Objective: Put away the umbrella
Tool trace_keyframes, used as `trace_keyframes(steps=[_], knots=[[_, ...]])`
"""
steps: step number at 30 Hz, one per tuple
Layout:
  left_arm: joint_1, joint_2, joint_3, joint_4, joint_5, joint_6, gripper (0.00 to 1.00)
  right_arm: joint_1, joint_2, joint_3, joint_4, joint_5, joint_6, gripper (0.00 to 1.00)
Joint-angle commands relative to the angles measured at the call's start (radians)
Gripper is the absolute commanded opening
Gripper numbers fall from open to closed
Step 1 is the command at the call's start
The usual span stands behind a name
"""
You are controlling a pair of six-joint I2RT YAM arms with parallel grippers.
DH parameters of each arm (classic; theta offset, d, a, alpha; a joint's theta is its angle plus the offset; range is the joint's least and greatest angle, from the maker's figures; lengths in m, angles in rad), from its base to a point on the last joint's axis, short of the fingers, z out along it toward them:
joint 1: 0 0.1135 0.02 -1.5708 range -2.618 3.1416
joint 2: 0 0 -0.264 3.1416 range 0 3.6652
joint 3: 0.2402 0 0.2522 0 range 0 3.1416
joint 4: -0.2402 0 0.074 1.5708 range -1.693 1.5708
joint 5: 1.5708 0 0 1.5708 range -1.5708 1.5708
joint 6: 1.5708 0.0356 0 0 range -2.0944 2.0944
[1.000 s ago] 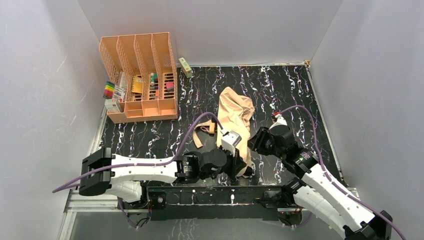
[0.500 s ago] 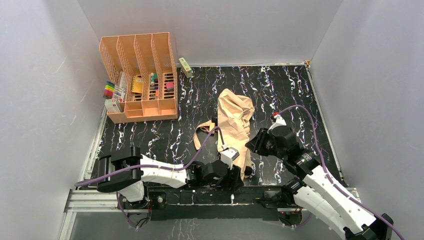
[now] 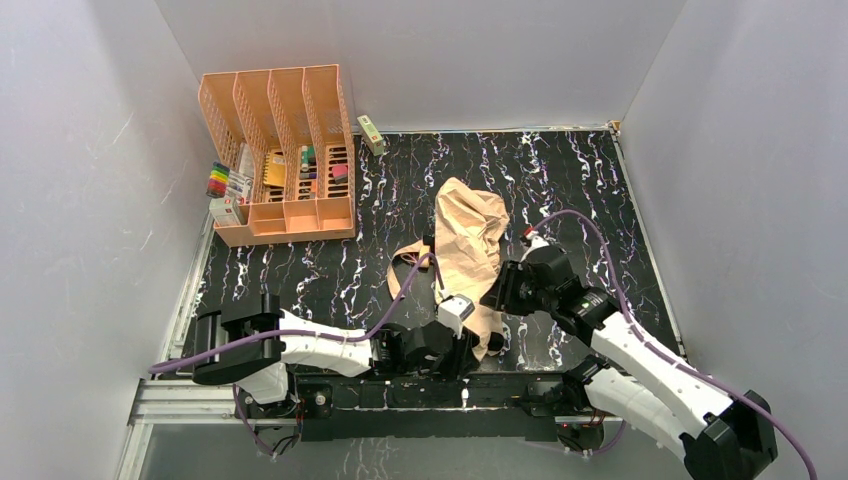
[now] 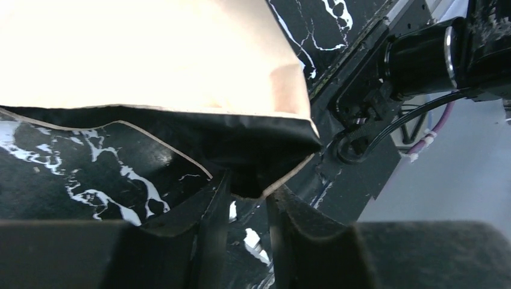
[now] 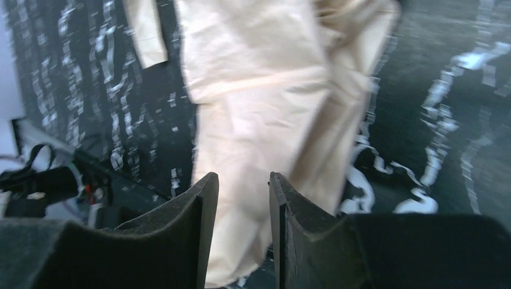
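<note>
Overhead first. The umbrella lies collapsed and rumpled on the dark marbled table, running from about the middle of the surface down to the near edge. Its strap loops out on the left side of the fabric. The left gripper is low at the near edge, against the umbrella's near end. The right gripper is just off the fabric's right side, pointing at it. A peach-orange slotted organizer stands at the far left corner. A small green box leans against the far wall beside it.

Left wrist view. The left gripper has its jaws partly apart, with a narrow gap between them. A corner of the umbrella, dark underside showing, dips to the mouth of that gap. I cannot tell whether the fingers touch it; nothing looks pinched. The near edge of the table and the arm mounts lie just beyond.

Right wrist view, somewhat blurred. The right gripper has its jaws partly apart with nothing between them. The umbrella fills the middle of the view beyond the fingertips. A loose strap end shows at upper left, lying on the table.
</note>
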Motion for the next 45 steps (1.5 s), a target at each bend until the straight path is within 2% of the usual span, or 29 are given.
trace_keyframes(steps=[1,4,9,16,21,29,32,37,45], knots=[[-0.004,-0.085,-0.005,-0.037,-0.102,-0.013,0.22,-0.003,-0.078,0.069,-0.195,0.26,0.049,0.46],[-0.001,-0.144,0.001,-0.082,-0.16,0.002,0.16,-0.003,-0.121,0.075,-0.296,0.33,0.072,0.48],[0.014,-0.224,0.028,-0.16,-0.19,0.046,0.12,-0.003,-0.114,0.04,-0.348,0.231,0.107,0.49],[0.029,-0.308,0.05,-0.218,-0.225,0.06,0.11,0.008,-0.111,-0.056,-0.271,0.086,0.133,0.54],[0.055,-0.338,0.086,-0.275,-0.235,0.074,0.1,0.053,-0.106,-0.089,-0.235,0.092,0.149,0.6],[0.101,-0.344,0.123,-0.296,-0.184,0.113,0.1,0.162,-0.104,-0.11,-0.202,0.141,0.168,0.59],[0.111,-0.347,0.122,-0.291,-0.17,0.113,0.1,0.214,-0.071,-0.117,-0.197,0.186,0.182,0.56],[0.118,-0.35,0.122,-0.287,-0.161,0.115,0.09,0.337,-0.003,-0.106,-0.212,0.335,0.23,0.44],[0.126,-0.357,0.126,-0.289,-0.161,0.121,0.09,0.565,0.125,-0.033,-0.266,0.61,0.321,0.19]])
